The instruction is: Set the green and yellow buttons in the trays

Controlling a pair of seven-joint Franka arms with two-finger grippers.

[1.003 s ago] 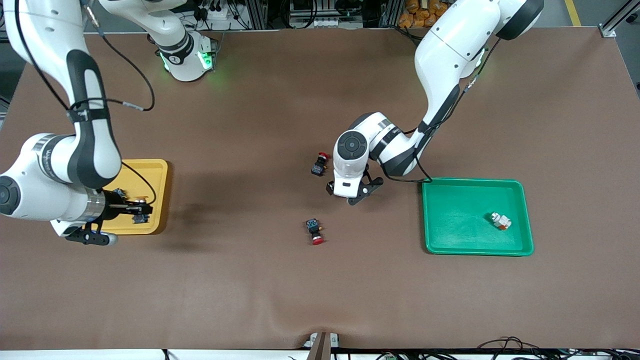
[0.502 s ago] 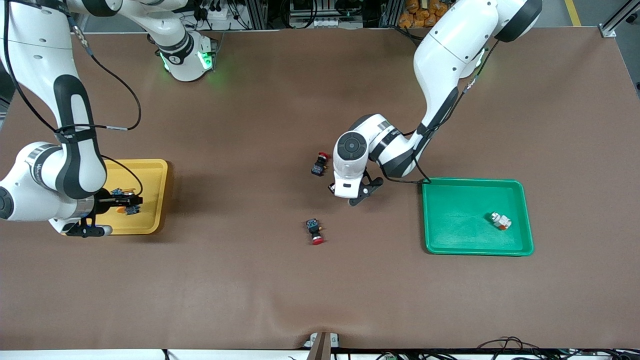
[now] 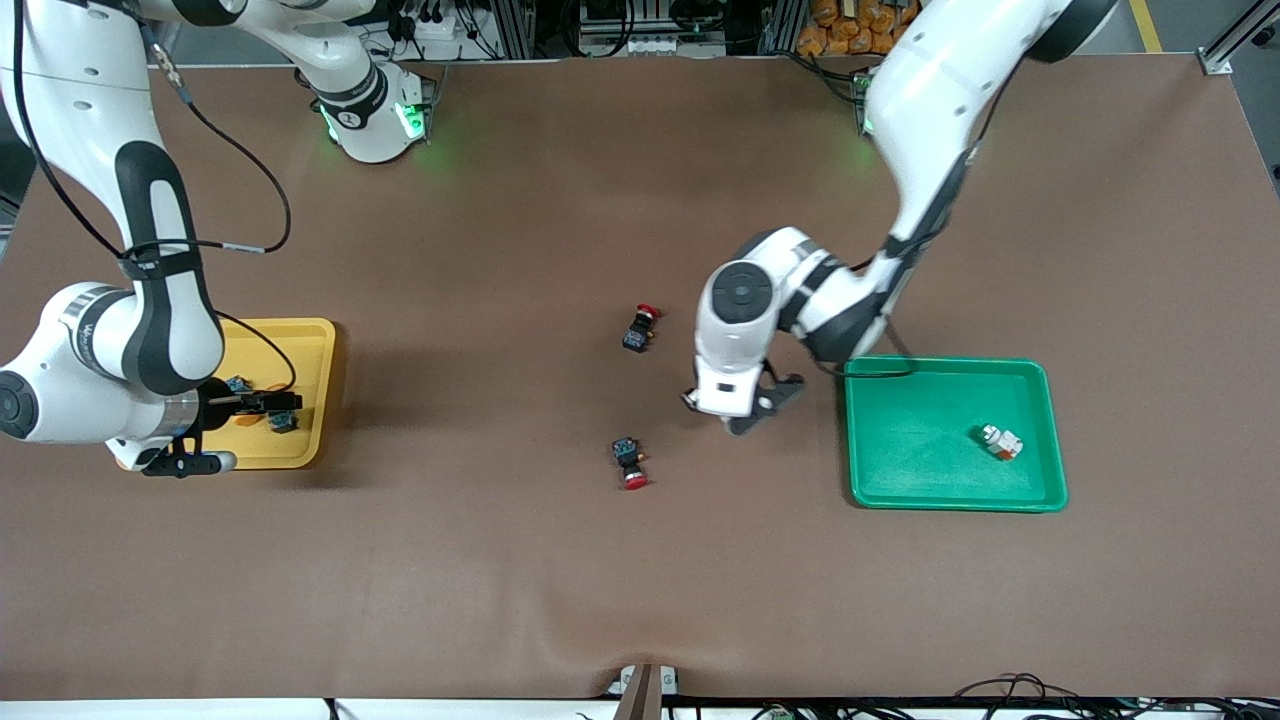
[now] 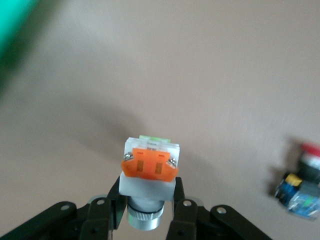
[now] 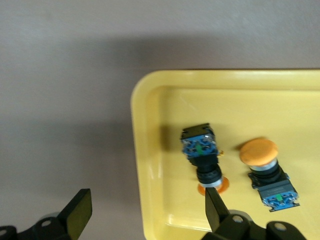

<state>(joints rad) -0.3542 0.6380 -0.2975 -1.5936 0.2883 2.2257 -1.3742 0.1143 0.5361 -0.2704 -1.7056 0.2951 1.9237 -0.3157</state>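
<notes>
My left gripper (image 4: 149, 194) is shut on a whitish button with an orange block (image 4: 150, 167) and holds it above the brown table. In the front view this gripper (image 3: 738, 408) hangs beside the green tray (image 3: 950, 366), which holds another whitish button (image 3: 1001, 441). My right gripper (image 5: 147, 210) stands open over the edge of the yellow tray (image 5: 150, 90) with nothing between its fingers. Two yellow-capped buttons (image 5: 202, 155) (image 5: 267, 175) lie in that tray. In the front view the right gripper (image 3: 272, 405) is over the yellow tray (image 3: 312, 345).
Two red-capped black buttons lie on the table's middle: one (image 3: 640, 327) farther from the front camera, one (image 3: 630, 463) nearer. One of them (image 4: 302, 182) shows in the left wrist view. The green tray's corner (image 4: 12, 22) shows there too.
The right gripper has opened and left a yellow-capped button in the yellow tray. The left gripper has shut on the whitish button, lifted it and moved toward the green tray.
</notes>
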